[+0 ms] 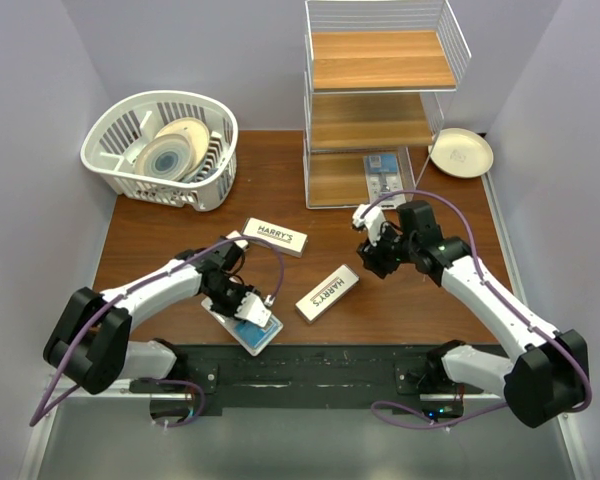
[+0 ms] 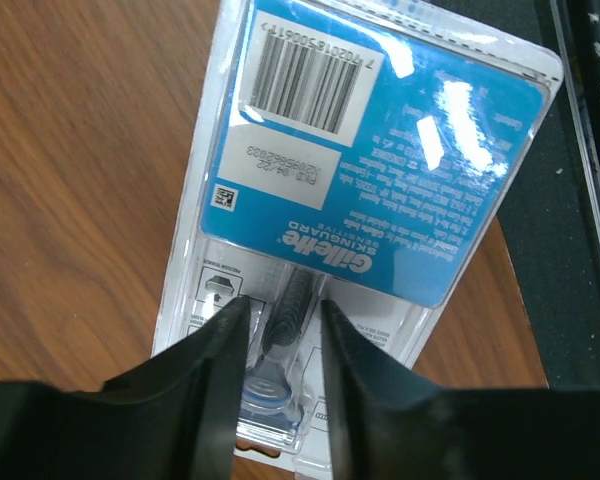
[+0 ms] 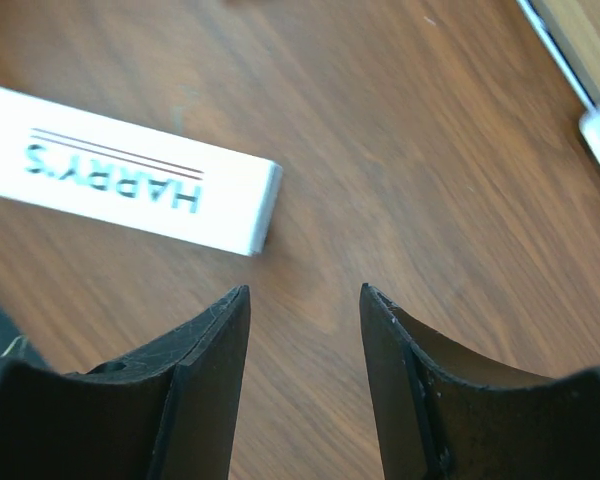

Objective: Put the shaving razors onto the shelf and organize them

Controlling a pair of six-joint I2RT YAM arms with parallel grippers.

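Note:
A clear blister pack of razors (image 1: 252,330) with a blue card lies on the table's near edge. My left gripper (image 1: 244,308) is down on it, and its fingers are closing on both sides of the raised razor bubble (image 2: 285,305). Two white "HARRY'S" boxes lie mid-table, one further back (image 1: 275,237) and one nearer (image 1: 328,293). My right gripper (image 1: 367,260) hovers open and empty just right of the nearer box (image 3: 130,185), its jaws (image 3: 305,290) over bare wood. The shelf (image 1: 380,60) stands at the back, with a second blister pack (image 1: 385,175) on its bottom tier. The end of a third white box shows behind my left gripper.
A white slatted basket (image 1: 110,150) holding round plates sits at the back left. A cream plate (image 1: 461,152) lies right of the shelf. A black strip (image 2: 570,280) runs along the table's near edge beside the blister pack.

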